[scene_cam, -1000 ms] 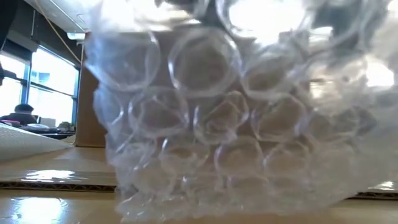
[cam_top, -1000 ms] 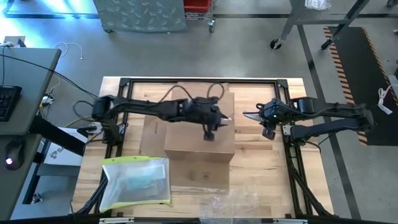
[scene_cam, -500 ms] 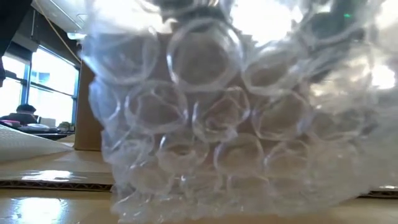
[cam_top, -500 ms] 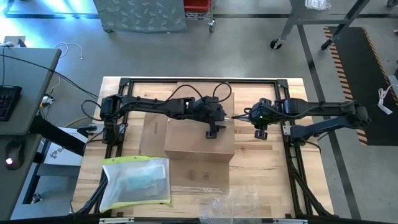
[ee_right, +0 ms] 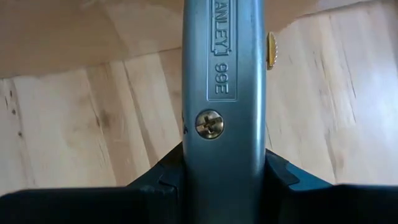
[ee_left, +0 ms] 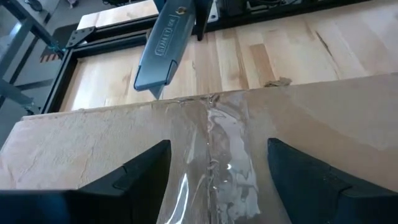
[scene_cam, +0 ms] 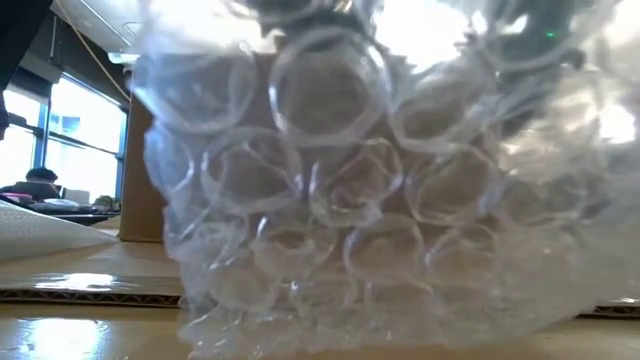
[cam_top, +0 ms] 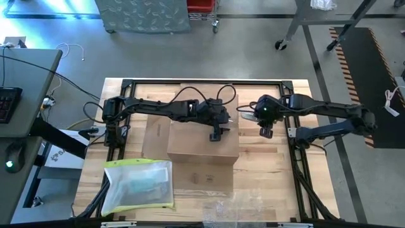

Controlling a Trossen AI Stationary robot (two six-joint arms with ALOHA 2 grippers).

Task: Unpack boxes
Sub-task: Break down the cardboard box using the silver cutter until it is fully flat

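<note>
Most of the level view across the table is blocked by a heap of bubble wrap [scene_cam: 340, 190] right against the lens, so from there I make out only a brown blur of the box [cam_top: 201, 147] behind it and a strip of window at the side. That box sits in the middle of the wooden table [cam_top: 272, 164], its flaps shut and a strip of clear tape [ee_left: 217, 155] running along the top seam. My left claw [cam_top: 216, 134] hangs over the right end of the box top with its fingers [ee_left: 140, 174] spread wide on either side of the tape, gripping nothing. My right claw [cam_top: 255, 116] is just off the box's right side, clenched on a grey utility knife [ee_left: 165, 43] whose tip points at the box edge where the tape ends; whether the tip touches the cardboard I cannot tell. Near the front left corner of the box lies a clear padded sleeve with a yellow edge [cam_top: 139, 183], and crinkled film [cam_top: 240, 209] lies at the table's front edge, cut off by the picture. Black frame rails [cam_top: 209, 82] border the table. Beyond it is grey floor, a desk [cam_top: 25, 82] with cables on the left and a striped mat [cam_top: 370, 76] on the right.
</note>
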